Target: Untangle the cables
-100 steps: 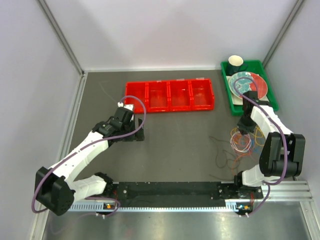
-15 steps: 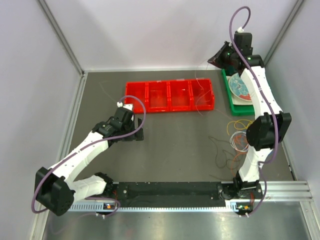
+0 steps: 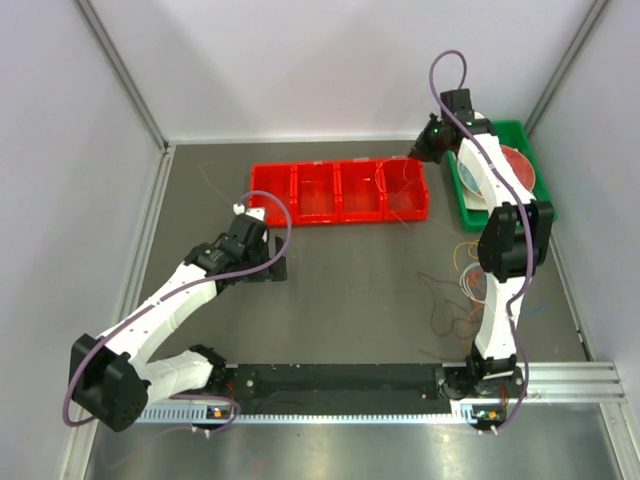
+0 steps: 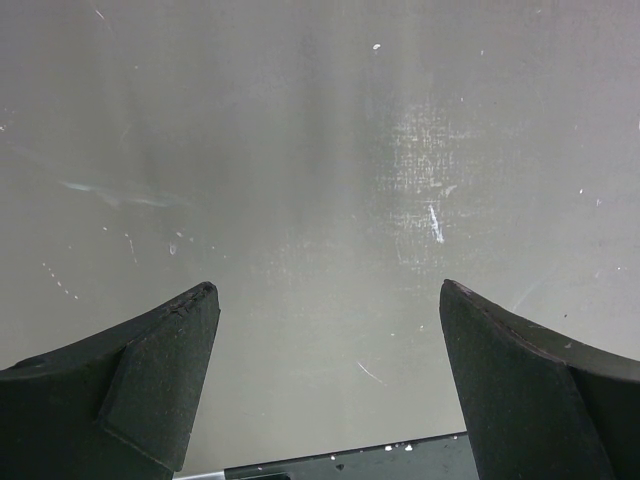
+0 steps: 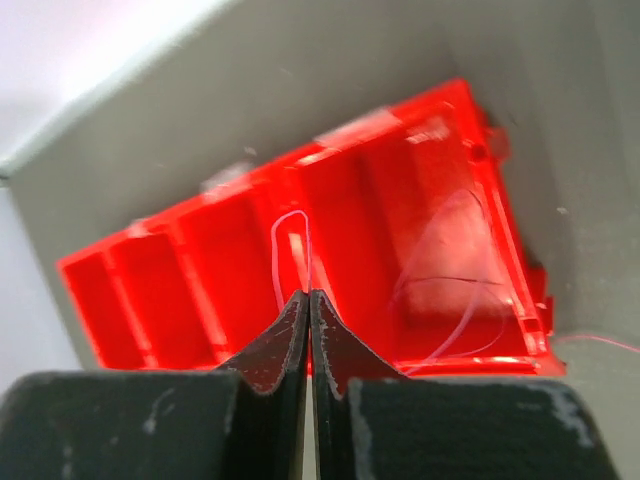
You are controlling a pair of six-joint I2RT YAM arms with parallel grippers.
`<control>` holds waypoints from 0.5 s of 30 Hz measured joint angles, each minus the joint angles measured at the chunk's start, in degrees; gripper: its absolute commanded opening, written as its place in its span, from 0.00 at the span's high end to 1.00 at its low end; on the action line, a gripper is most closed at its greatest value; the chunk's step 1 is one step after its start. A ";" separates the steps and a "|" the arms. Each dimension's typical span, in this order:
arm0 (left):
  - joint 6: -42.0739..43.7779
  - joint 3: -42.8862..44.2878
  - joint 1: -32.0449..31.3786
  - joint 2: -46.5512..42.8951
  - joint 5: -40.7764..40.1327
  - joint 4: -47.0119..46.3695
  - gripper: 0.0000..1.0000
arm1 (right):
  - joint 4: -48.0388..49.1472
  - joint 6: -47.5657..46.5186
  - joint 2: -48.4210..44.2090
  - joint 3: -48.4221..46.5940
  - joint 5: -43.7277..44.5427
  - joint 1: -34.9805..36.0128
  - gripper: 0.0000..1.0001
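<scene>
The left arm (image 3: 170, 310) and right arm (image 3: 497, 318) are showing white shells, black joints and a purple hose (image 3: 290, 232) each. Their black wedge fingers (image 4: 150, 385) are filling the wrist views' six o'clock edge.

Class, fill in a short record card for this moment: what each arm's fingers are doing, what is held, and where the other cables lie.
Left fingers: open, empty, over the table
Right fingers: shut on the pink cable
Held loop: hangs above the red tray
Other cables: tangled pile on the table, right of centre
</scene>
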State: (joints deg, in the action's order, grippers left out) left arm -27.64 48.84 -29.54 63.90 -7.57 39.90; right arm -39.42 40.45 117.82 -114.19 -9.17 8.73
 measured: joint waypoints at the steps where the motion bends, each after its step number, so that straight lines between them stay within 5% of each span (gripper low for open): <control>1: -0.07 0.00 0.00 0.00 -0.02 0.00 0.05 | -1.25 0.00 1.05 -0.33 0.33 0.00 1.00; 15: -0.35 0.00 0.00 0.00 -0.20 0.00 0.05 | -14.99 0.00 5.81 -4.72 17.05 0.13 1.00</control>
State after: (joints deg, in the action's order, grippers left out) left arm -27.99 48.84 -29.54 63.90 -7.77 39.90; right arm -54.41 40.45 123.63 -118.91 7.88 8.86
